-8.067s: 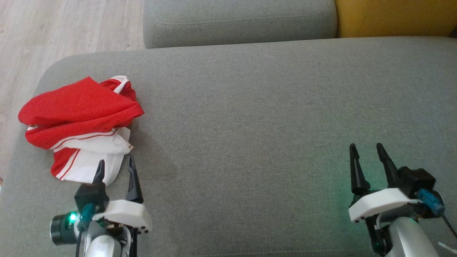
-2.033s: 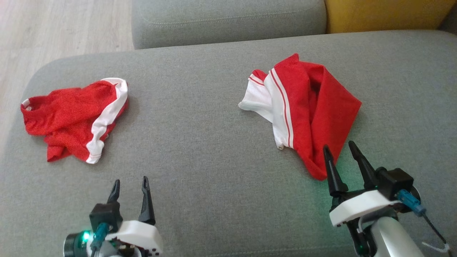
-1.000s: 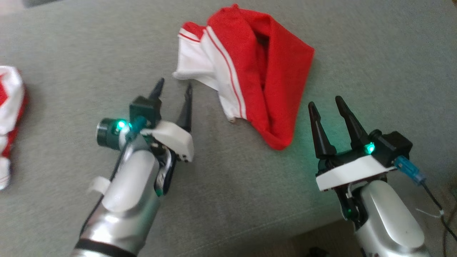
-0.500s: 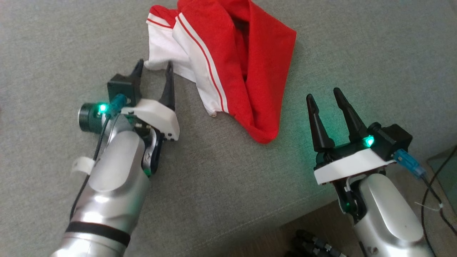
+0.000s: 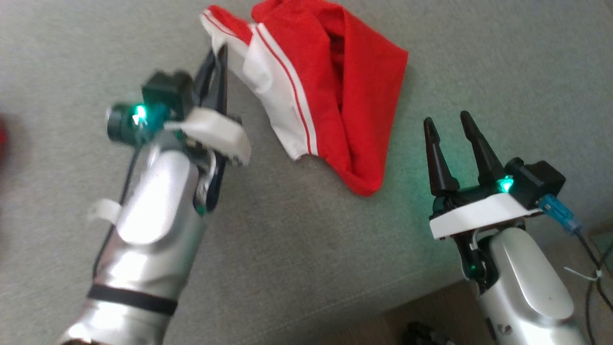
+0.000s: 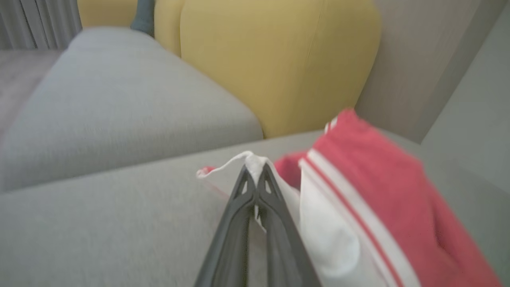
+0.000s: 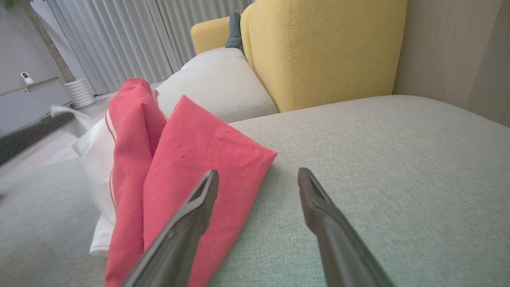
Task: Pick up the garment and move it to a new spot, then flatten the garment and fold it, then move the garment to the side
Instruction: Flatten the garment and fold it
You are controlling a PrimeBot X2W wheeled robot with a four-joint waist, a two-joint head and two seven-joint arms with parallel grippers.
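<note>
Red-and-white garment [image 5: 335, 91] lies crumpled on the grey sofa cushion [image 5: 297, 249], and the left gripper [image 5: 216, 55] has its fingers clamped on the white corner, likely to pull it out flat, while the right gripper [image 5: 448, 122] hovers just beside the red fold, fingers spread wide.

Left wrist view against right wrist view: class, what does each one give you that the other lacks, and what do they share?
Left wrist view: the left pincer shut on a white corner of the garment, the cloth drawn up into a peak at its tips. Right wrist view: the right pincer open, fingers apart near the garment's red fold, gripping nothing, with pale curtains behind. Shared: the red-and-white garment, the grey sofa it lies on, and the yellow backrest.
</note>
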